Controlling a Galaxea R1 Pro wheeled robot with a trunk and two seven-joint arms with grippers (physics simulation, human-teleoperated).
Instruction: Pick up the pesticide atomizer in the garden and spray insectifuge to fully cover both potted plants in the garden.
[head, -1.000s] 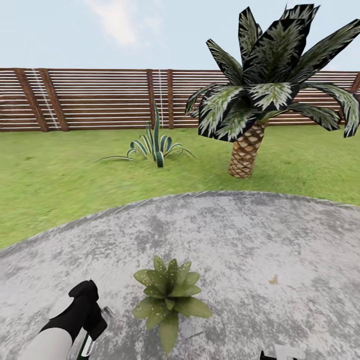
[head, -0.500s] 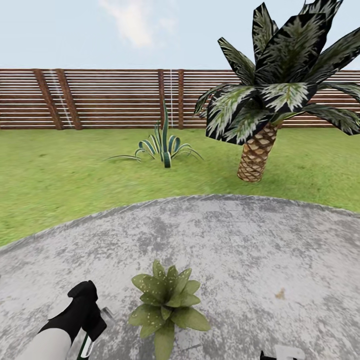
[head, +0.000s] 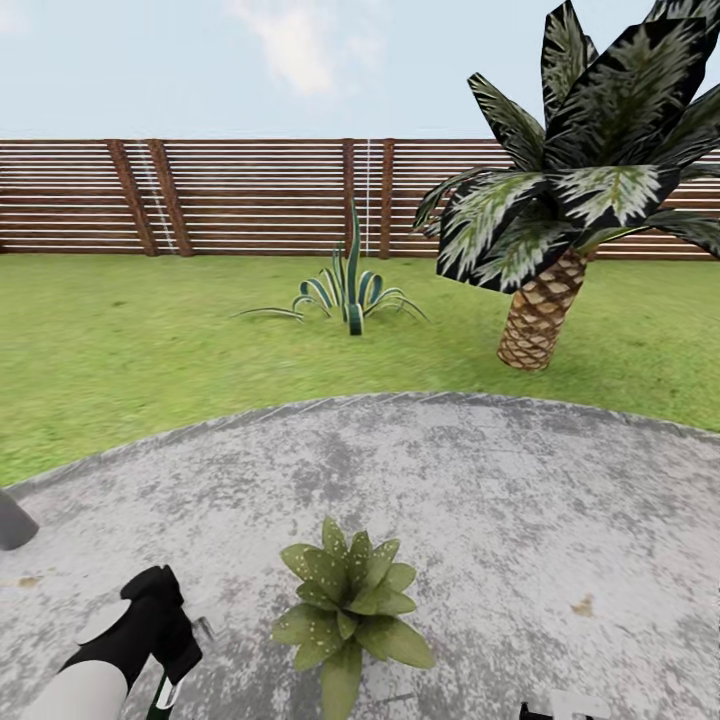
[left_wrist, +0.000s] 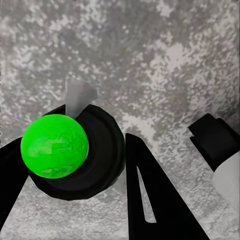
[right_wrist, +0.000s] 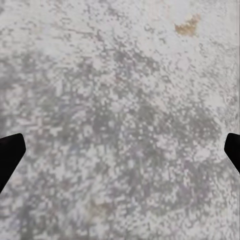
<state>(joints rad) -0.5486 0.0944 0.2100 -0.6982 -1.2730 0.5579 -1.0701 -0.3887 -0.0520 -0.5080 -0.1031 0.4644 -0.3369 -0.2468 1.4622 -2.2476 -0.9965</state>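
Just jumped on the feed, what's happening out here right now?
The robot stands on the grey patio in the garden, facing a small potted plant just ahead. Its left tool is shut on the atomizer, a black body with a bright green ball, held low beside the plant. The right tool hangs open over bare patio. No spray shows.

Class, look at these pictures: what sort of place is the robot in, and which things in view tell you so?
Most likely a fenced back garden. A green lawn runs up to a slatted wooden fence, a palm grows on the grass, and a small potted plant sits on a round grey patio.
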